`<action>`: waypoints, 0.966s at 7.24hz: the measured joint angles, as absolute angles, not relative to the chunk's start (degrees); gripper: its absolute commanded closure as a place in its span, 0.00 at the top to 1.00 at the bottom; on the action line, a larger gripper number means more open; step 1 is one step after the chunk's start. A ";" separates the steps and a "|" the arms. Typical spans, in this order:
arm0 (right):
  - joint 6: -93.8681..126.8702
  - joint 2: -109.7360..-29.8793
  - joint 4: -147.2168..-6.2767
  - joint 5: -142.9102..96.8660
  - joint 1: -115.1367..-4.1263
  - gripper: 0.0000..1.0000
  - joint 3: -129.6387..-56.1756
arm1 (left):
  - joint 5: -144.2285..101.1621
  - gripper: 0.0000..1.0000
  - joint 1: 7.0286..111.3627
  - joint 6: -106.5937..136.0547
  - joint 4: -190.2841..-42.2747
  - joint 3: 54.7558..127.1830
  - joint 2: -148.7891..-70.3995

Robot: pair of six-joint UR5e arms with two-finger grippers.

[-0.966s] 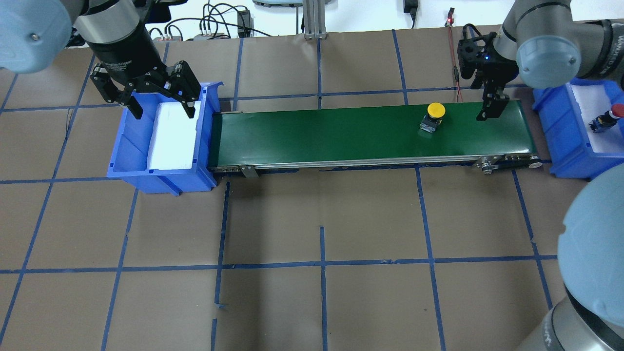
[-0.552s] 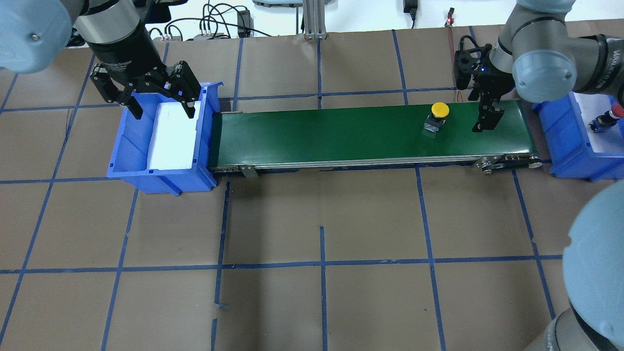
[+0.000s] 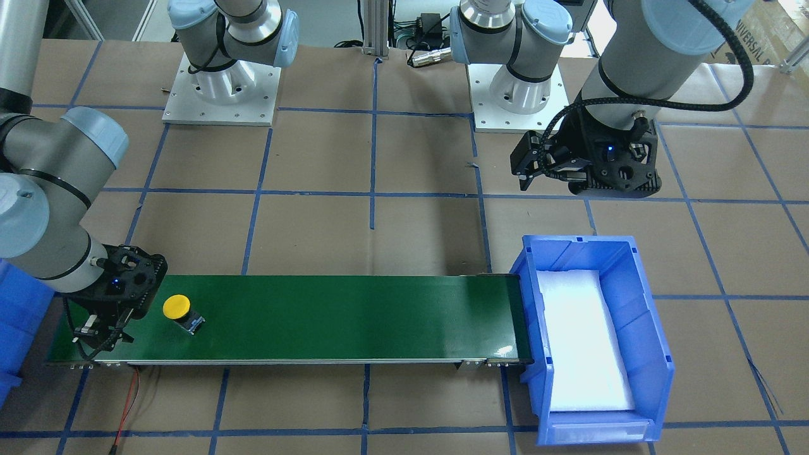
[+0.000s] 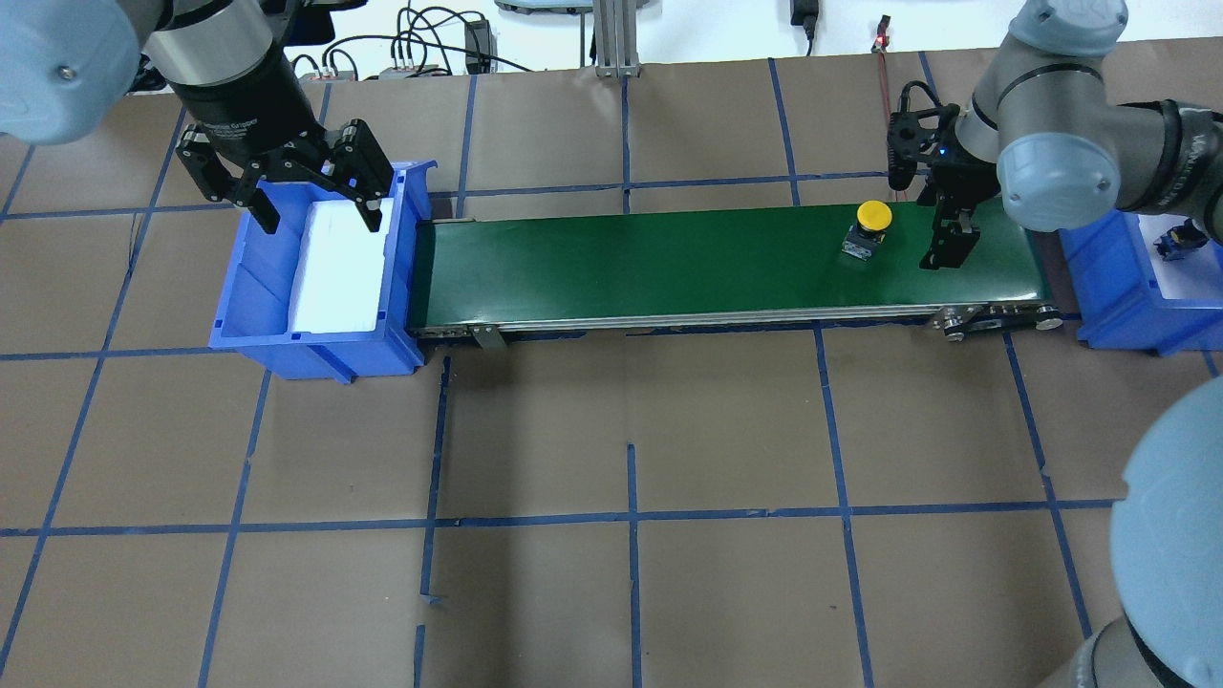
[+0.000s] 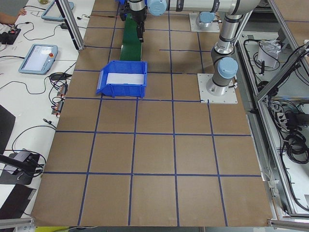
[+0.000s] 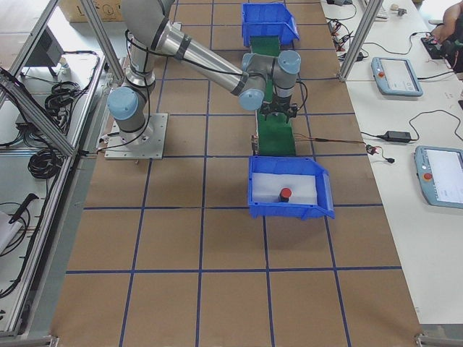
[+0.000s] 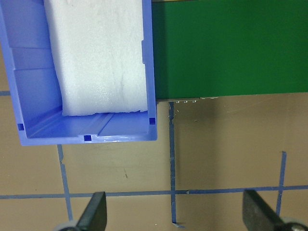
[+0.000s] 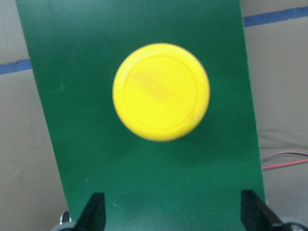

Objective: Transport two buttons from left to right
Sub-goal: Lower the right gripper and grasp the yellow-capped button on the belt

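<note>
The yellow button (image 4: 871, 222) stands on the green conveyor belt (image 4: 621, 258) near its right end; it also shows in the front view (image 3: 177, 308) and fills the right wrist view (image 8: 161, 91). My right gripper (image 4: 934, 215) is open and empty, hovering over the belt just right of it, jaws spread across the belt (image 8: 173, 216). The red button (image 6: 285, 194) lies in the right blue bin (image 6: 289, 211). My left gripper (image 4: 320, 215) is open and empty above the left blue bin (image 4: 239, 315), which holds only white foam.
The right blue bin (image 4: 1108, 306) sits against the belt's right end, partly under my right arm. A red wire (image 4: 893, 124) and cables lie behind the belt. The brown table carries a grid of blue tape.
The yellow button has ridden a little to the right on the belt. My right gripper has moved left toward it and lower over the belt. The left arm has not moved.
</note>
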State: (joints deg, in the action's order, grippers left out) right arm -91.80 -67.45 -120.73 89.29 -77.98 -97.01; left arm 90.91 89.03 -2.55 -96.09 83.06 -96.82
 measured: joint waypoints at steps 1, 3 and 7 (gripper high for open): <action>-91.47 -67.54 -120.93 89.29 -78.02 1.00 -97.18 | 90.92 1.00 89.03 -2.55 -96.09 83.06 -96.84; -90.79 -67.62 -121.05 89.24 -78.21 1.00 -97.47 | 90.89 1.00 89.03 -2.49 -96.05 83.06 -96.85; -88.67 -67.42 -121.15 89.21 -79.72 1.00 -97.19 | 90.88 1.00 89.03 -2.46 -96.01 83.06 -96.88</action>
